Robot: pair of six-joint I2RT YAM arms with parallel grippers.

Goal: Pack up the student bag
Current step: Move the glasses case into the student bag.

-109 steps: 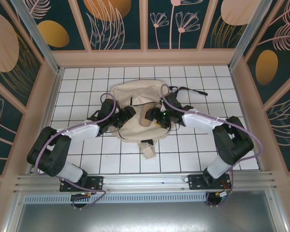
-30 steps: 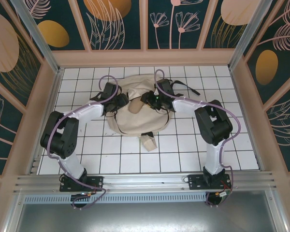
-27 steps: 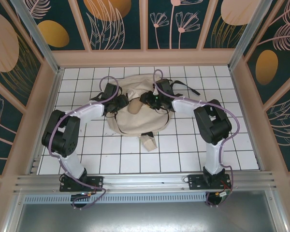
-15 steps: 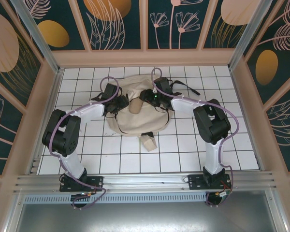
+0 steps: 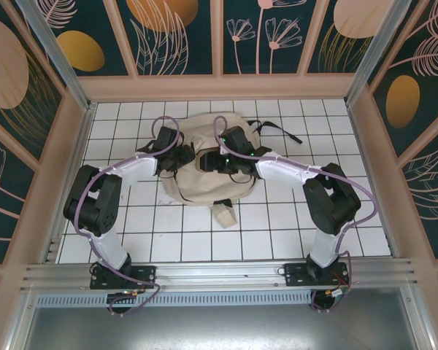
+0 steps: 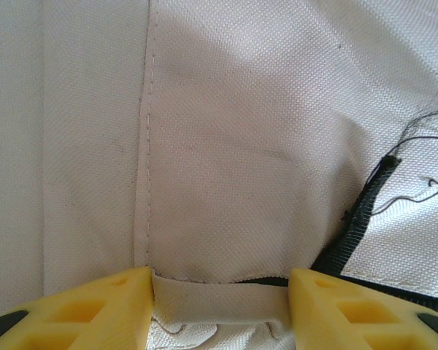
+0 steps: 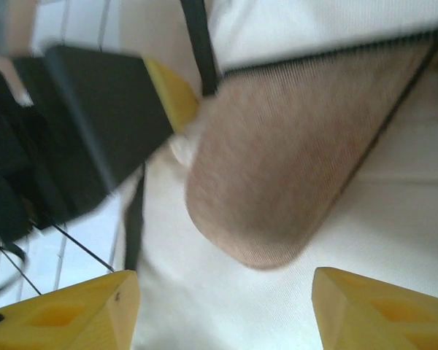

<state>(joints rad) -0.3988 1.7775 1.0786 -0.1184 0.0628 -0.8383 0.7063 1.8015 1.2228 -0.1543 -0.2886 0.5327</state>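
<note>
We are seeing the bag [image 5: 204, 186] lying lengthwise top-to-bottom in frame, its loop [image 5: 223, 214] lowest. The left gripper [image 6: 220, 281] is part open around its fabric; the right gripper [image 7: 225, 281] is hanging open, empty.

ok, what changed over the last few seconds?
Both arms reached farther out, and the bag slid away with them. The right end effector then swung left over the brown pouch and opened, apparently letting it go. The left end effector stayed part open at the bag's edge; the pouch still pokes from the opening.
</note>
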